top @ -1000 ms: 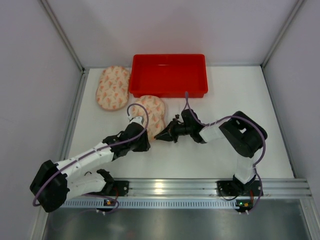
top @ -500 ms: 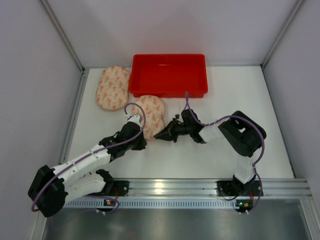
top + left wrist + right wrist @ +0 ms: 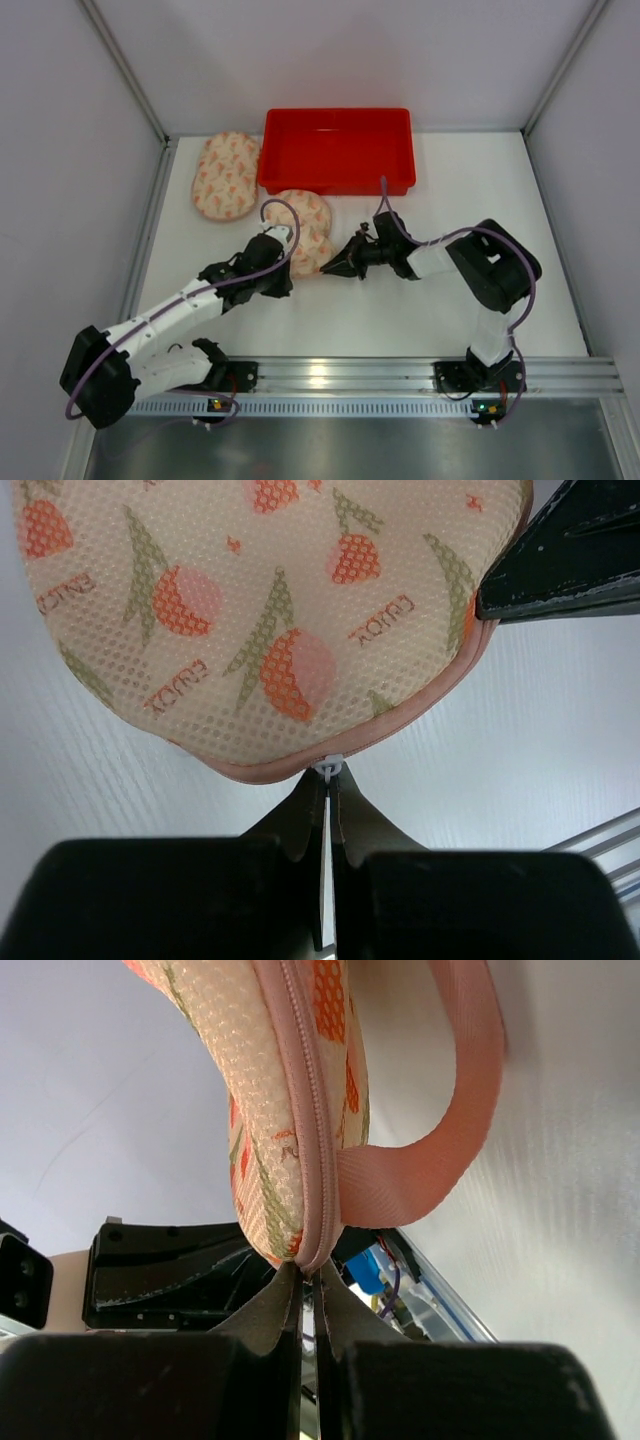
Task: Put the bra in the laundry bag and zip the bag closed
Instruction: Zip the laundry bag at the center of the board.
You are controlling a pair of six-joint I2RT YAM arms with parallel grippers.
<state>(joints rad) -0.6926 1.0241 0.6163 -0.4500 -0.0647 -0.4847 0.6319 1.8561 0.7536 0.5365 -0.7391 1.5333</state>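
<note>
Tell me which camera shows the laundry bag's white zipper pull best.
The left wrist view: the zipper pull sits sharp and central at the edge of the laundry bag, pinched by the left gripper. The right wrist view shows only the zipper track; the top view is too small.

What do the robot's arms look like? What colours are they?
The left arm and right arm are white tubes with chunky black joints. A thin purple cable loops along each. The left gripper and right gripper each end in two dark, pointed fingers.
</note>
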